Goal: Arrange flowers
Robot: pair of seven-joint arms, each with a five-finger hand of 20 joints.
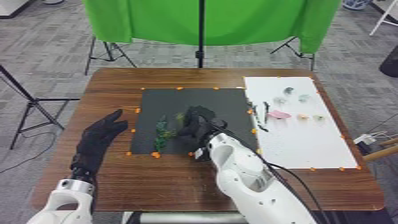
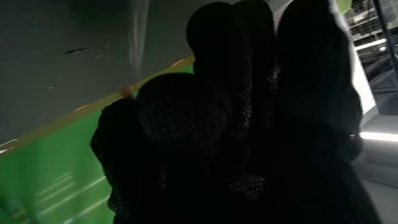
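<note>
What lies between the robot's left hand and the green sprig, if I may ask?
In the head view: a strip of table, orange tabs, and part of the black mat.

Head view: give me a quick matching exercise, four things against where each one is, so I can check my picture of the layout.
1. green sprig
2. pink piece
3. left hand
4. green cloth

A. beyond the far edge of the table
B. on the white sheet
C. to the left of the black sheet
D. on the black sheet

Pairs: 1-D, 2-B, 3-C, 4-A
</note>
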